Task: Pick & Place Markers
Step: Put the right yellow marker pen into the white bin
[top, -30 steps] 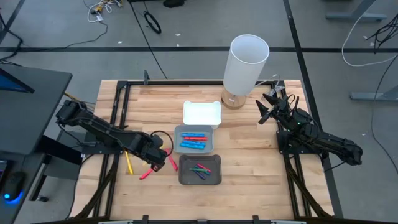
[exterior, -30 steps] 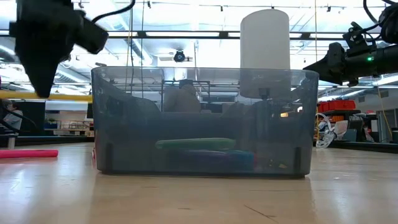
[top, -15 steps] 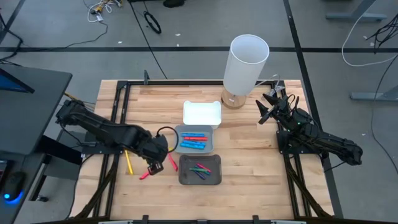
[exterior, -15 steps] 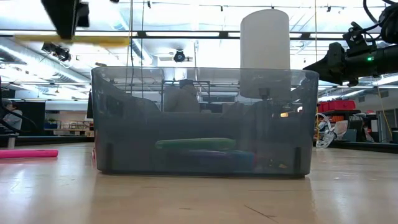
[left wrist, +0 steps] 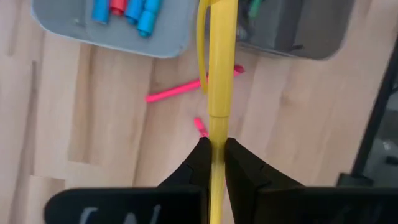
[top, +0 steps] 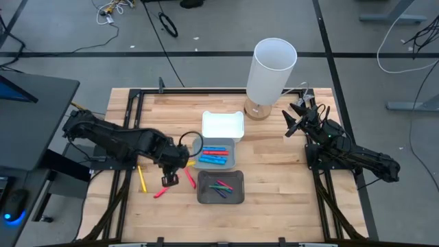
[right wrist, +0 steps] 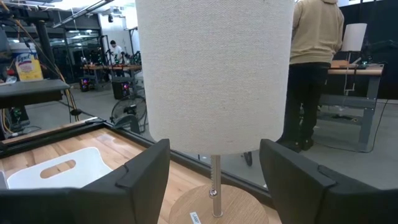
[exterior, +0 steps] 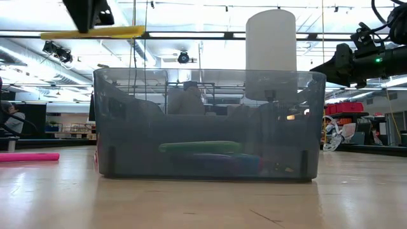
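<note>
My left gripper (left wrist: 215,149) is shut on a yellow marker (left wrist: 219,68) and hangs above the table left of the trays (top: 169,180). In the low view the marker (exterior: 92,32) shows level and high in the air. Another yellow marker (top: 142,180) and two pink markers (top: 160,193) (top: 189,180) lie flat on the wood. Blue and red markers lie in the light grey tray (top: 233,159). Green and purple ones lie in the dark tray (top: 203,197). My right gripper (top: 296,116) waits open at the far right, facing the lamp. My left gripper pinches the yellow marker near the middle of its length (left wrist: 216,134) between its two fingertips (left wrist: 202,155), coming from above with the fingers across it. The marker is lifted clear of the table and sits level in the hold (exterior: 121,32).
A white tray (top: 223,125) sits beyond the light grey one. A tall white lamp (top: 271,72) stands on its round wooden base at the far edge, right in front of my right gripper (right wrist: 214,180). A person stands in the room behind the lamp (right wrist: 317,68).
My left gripper has risen from near the table, carrying the yellow marker up with it; the marker has gone from low beside the dark tray to well above its rim, staying level. The arm has also swung a little toward the trays.
</note>
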Tool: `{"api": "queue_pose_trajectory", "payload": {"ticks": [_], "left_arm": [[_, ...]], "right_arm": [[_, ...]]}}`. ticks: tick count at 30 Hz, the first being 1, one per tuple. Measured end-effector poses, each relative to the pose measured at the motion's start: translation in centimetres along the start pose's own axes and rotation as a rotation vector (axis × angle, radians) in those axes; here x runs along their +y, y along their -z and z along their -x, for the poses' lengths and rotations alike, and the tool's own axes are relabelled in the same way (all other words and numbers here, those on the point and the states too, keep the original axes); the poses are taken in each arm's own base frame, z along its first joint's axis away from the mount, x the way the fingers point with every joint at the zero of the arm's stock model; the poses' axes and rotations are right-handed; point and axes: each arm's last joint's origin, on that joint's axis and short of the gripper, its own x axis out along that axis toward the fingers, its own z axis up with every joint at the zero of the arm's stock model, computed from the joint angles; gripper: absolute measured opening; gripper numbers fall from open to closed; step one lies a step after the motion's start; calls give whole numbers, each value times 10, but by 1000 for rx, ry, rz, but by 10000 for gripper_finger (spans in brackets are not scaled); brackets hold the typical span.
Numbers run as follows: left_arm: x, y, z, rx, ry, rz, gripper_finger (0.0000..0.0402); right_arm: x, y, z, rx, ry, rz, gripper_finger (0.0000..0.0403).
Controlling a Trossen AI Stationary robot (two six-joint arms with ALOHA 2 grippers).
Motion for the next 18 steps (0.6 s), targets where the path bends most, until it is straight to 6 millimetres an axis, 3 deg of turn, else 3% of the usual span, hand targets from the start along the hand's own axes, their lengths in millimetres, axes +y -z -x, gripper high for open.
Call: {"api": "queue_pose_trajectory", "payload": {"ticks": [8, 18], "left_arm": [[20, -20, -14, 38, -40, -19, 30], [38, -70, -21, 26, -62, -29, 31]], "right_arm": [[0, 0, 0, -1, 0, 0, 251], [0, 0, 0, 0, 0, 0, 251]]}}
